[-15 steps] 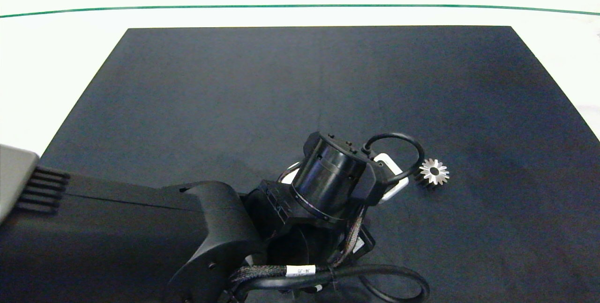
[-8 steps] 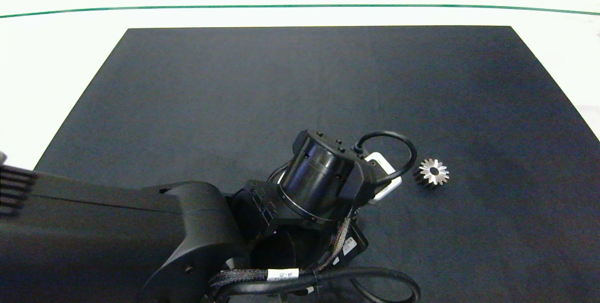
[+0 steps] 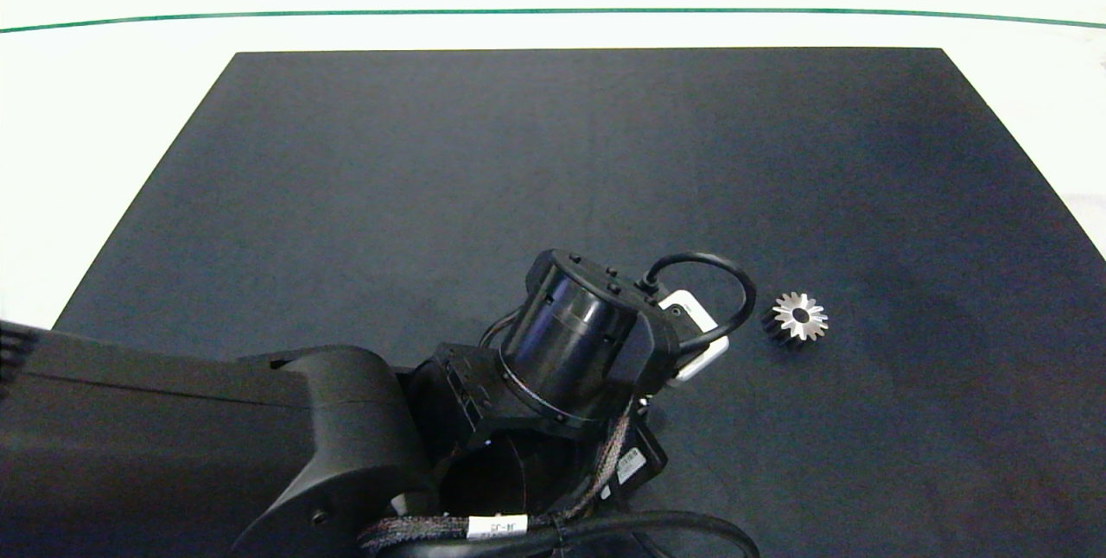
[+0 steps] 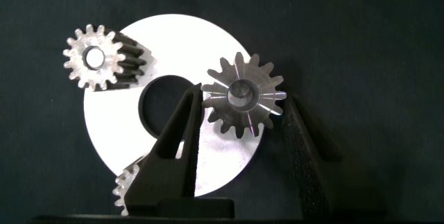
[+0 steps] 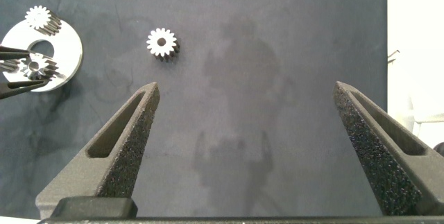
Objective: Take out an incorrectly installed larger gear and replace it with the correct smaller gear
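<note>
We see a white counter (image 3: 104,152) carrying a large dark mat (image 3: 536,178), with a thin green line (image 3: 553,12) curving across the counter beyond the mat's far edge.

Our left arm (image 3: 259,446) reaches in low from the left over the near part of the mat, hiding what lies under its wrist in the head view. From its wrist camera, the left claw (image 4: 243,123) hangs over a round silver disc (image 4: 173,57) with a central hole. The larger gear (image 4: 243,98) sits on that disc, between the two dark fingers (image 4: 182,137). The claw is only partly open, its fingers flanking the gear closely; one seems to meet the teeth, but we cannot tell whether the gear is really gripped. A small blunt-toothed gear (image 4: 94,57) stands at the disc's rim, and another (image 4: 128,182) peeks out behind a finger.

The smaller gear (image 3: 799,316) lies loose on the mat, just to the right of the left arm's wrist.

Our right claw (image 5: 257,148) is out of the head view; its own camera shows it spread wide and holding nothing, high above the mat.
</note>
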`<state>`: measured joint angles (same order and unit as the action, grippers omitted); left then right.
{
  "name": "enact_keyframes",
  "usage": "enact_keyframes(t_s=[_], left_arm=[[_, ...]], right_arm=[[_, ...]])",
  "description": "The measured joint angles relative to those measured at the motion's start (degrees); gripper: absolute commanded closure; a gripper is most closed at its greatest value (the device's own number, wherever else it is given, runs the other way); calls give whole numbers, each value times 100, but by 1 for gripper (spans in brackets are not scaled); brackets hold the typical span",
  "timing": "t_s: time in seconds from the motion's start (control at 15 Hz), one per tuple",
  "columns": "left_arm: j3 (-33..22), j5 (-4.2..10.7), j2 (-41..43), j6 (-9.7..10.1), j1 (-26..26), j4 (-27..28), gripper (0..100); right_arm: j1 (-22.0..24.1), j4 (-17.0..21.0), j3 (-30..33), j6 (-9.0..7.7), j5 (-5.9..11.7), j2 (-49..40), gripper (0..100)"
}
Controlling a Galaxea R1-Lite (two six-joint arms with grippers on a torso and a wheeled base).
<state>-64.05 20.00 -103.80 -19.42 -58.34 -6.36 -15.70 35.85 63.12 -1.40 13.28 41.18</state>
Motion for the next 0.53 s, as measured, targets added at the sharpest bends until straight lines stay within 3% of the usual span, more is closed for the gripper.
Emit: enact_keyframes(t_s=[0.53], left_arm=[[-108,6,-204,-1,-37,-121,75]], right_arm=[[-15,-11,-26,2,0,-15,0]])
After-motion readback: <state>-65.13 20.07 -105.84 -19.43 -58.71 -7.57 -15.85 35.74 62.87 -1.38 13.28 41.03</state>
